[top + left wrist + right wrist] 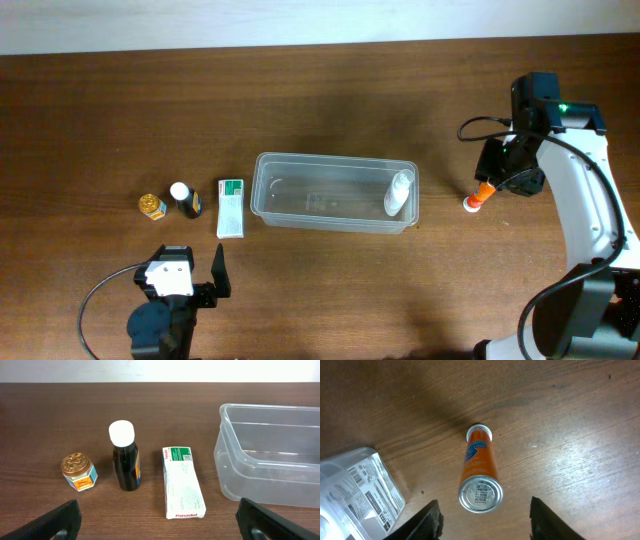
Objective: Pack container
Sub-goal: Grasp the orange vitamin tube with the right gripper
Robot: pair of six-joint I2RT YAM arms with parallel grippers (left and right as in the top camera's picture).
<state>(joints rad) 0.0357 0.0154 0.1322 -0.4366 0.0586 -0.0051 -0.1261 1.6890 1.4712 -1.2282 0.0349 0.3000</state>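
Clear plastic tub, rounded corners: middle of table, small white bottle inside. Right gripper over standing orange tube, jaws wide apart. Left gripper jaws apart too. Tube round; one-finger bump may tip it over.

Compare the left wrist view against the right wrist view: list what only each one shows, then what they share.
Only the left wrist view: the gold-lidded jar, the dark bottle with a white cap, the Panadol box and one end of the container.
Only the right wrist view: the orange tube, plus a clear printed item at the lower left that I cannot identify.
Both: the wooden table and an open gripper at the bottom edge, the left gripper and the right gripper.
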